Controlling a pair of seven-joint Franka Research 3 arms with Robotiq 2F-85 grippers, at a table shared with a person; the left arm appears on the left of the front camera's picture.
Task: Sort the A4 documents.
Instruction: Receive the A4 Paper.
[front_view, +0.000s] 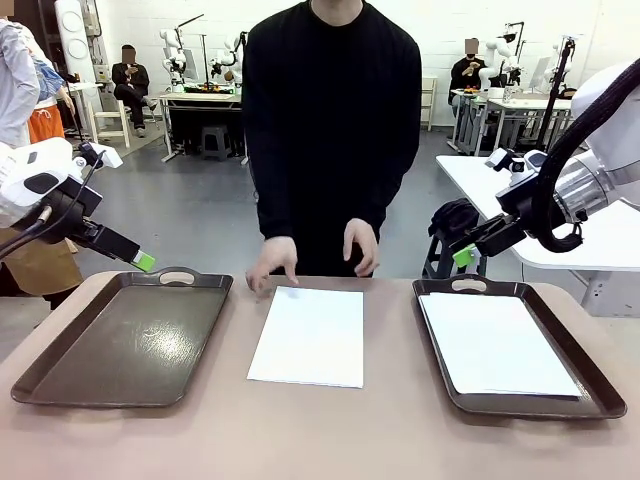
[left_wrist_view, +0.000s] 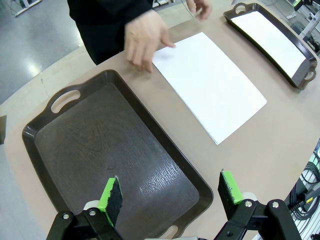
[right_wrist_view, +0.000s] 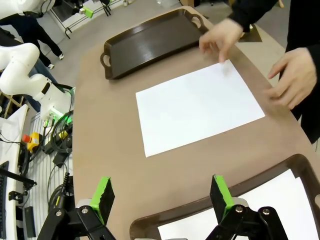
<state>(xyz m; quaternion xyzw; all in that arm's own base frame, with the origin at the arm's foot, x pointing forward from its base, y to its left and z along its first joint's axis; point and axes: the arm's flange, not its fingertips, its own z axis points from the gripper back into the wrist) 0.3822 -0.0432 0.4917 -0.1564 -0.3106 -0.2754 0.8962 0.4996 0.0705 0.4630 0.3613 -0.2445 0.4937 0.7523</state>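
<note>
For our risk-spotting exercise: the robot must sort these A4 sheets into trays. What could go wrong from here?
The middle sheet lies flat on the table; the right hand may slide or crumple it rather than lift it.
The person's hand is by its far edge, so a reach there could strike it.

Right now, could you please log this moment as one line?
left hand: open, near left tray | right hand: open, near right tray | table sheet: between trays, person's hand at corner | second sheet: in right tray
</note>
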